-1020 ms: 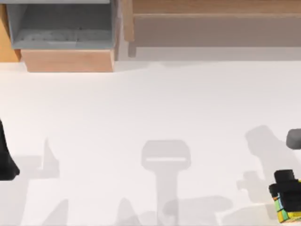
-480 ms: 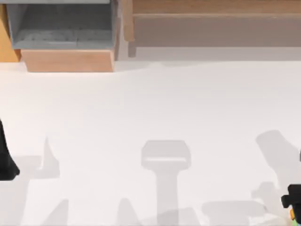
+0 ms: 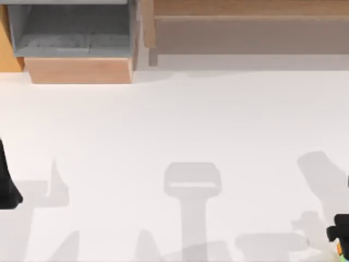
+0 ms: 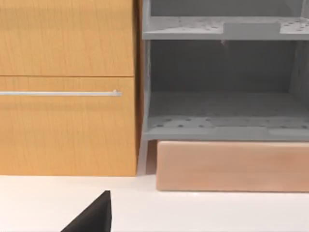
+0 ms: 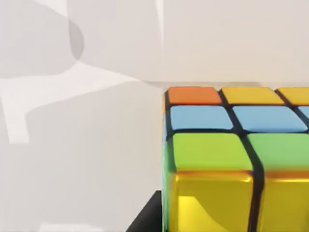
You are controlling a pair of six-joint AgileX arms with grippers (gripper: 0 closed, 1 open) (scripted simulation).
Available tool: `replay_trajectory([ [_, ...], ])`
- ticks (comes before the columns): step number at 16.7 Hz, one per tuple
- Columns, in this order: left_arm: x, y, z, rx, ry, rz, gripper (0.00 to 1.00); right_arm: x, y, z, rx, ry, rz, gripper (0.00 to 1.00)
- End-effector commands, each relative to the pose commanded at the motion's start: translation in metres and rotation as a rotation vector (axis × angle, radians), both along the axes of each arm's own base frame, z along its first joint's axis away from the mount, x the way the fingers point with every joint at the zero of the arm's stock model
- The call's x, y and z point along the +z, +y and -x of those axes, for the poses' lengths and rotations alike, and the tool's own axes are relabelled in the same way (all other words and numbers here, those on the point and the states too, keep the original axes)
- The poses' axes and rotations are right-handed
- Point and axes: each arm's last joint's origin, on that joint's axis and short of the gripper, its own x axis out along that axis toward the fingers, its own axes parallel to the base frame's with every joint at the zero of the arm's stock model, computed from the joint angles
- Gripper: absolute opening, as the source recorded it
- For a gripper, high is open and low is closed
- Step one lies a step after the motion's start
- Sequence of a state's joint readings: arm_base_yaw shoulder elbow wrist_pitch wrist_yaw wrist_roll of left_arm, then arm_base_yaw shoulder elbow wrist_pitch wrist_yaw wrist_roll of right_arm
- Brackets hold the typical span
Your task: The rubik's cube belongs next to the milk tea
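The rubik's cube point(image 5: 231, 159) sits at the near right corner of the white counter point(image 3: 174, 120), far from the grey shelf unit point(image 3: 71, 30) that stands at the counter's back left. From above, just an orange sliver of the cube point(image 3: 338, 249) peeks out beneath the right gripper point(image 3: 341, 232), which hangs directly over it. In the right wrist view the cube is very close, with orange, yellow, blue and green tiles facing the camera. How far the right fingers are spread, or whether they grip the cube, cannot be told. The left arm point(image 3: 6, 183) is parked at the counter's left edge, forward of the shelf unit; its fingers' state cannot be told either. In the left wrist view the shelf unit point(image 4: 224, 82) stands beside a wooden cabinet point(image 4: 67, 87), on a pale wooden block point(image 4: 231, 165).
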State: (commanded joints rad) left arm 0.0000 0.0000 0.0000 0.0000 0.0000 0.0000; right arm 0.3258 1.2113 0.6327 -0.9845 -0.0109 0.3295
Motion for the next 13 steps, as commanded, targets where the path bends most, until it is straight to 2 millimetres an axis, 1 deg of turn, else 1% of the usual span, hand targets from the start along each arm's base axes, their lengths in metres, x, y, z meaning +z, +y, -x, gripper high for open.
replay_trajectory([
  [7,0.0,0.0,0.0,0.0,0.0,0.0,1.0,0.0,0.0,0.0,0.0,0.0,0.0,0.98],
  [8,0.0,0.0,0.0,0.0,0.0,0.0,1.0,0.0,0.0,0.0,0.0,0.0,0.0,1.0],
  [13,0.0,0.0,0.0,0.0,0.0,0.0,1.0,0.0,0.0,0.0,0.0,0.0,0.0,1.0],
])
